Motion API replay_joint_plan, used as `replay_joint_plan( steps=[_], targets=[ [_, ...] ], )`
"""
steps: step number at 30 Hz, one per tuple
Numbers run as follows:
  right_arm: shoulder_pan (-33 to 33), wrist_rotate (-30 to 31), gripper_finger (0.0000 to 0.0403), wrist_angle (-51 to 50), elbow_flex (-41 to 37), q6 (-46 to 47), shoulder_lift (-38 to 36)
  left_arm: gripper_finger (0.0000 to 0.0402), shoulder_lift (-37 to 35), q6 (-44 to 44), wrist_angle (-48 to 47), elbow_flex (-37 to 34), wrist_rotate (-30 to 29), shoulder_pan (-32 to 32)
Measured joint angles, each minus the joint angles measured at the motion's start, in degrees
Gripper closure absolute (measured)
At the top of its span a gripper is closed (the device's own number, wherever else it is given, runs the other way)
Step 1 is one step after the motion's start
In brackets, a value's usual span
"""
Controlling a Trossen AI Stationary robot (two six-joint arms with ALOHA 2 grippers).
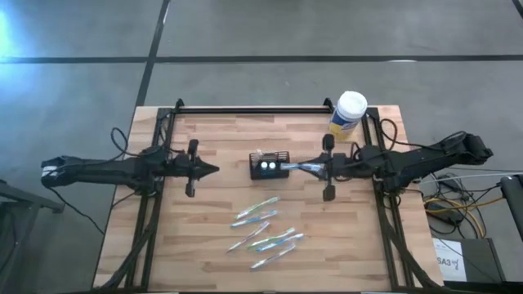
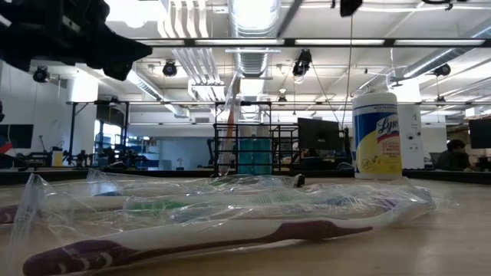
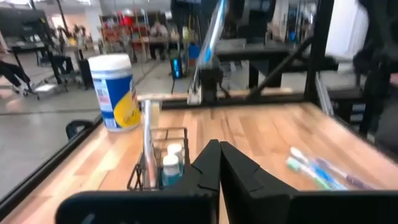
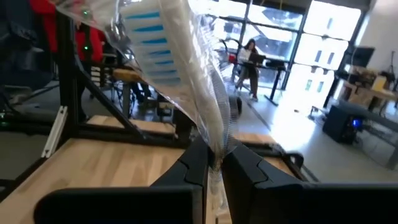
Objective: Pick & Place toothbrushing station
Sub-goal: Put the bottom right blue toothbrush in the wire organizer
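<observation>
The toothbrushing station, a small black mesh caddy (image 1: 270, 166), stands on the middle of the table with white-capped tubes and an upright brush in it (image 3: 158, 163). My right gripper (image 1: 312, 168) is just right of it, pointing level toward it, and is shut on a plastic-wrapped toothbrush (image 4: 163, 53). The brush's free end points up. My left gripper (image 1: 211, 169) hangs shut and holds nothing, left of the caddy and pointing at it (image 3: 219, 169). Several wrapped toothbrushes (image 1: 265, 230) lie flat on the near half of the table. My right gripper pinches the toothbrush's clear wrapper (image 4: 216, 157) between its two fingers, at the end away from the bristle head (image 4: 149, 34). The fingers come level from the table's right and lie across the brush. The brush rises steeply from them, leaning back over the hand and clear of the table.
A white-lidded, yellow-labelled canister (image 1: 348, 113) stands at the table's far right corner, behind my right arm. A black frame rail (image 1: 253, 109) runs along the far edge, with posts down both sides. Bare wood lies between the caddy and the far rail.
</observation>
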Motion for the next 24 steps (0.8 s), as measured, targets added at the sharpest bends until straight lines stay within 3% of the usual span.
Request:
replay_joint_plan(
  steps=[3,10,24],
  targets=[
    [-0.9,0.9,0.0380,-2.4,-2.8,2.9,-4.2,0.0390,0.0,-1.8,4.9,-1.4,0.0,0.0],
    [-5.0,2.3,0.0379,-14.3,-4.1,8.4,-11.9,0.0393,0.2,-0.8,5.0,-2.1,-0.2,0.0],
    [-6.0,2.4,0.0379,-23.9,-6.7,14.3,-21.1,0.0392,0.4,-0.7,-2.3,-2.2,-0.4,0.0]
  ],
)
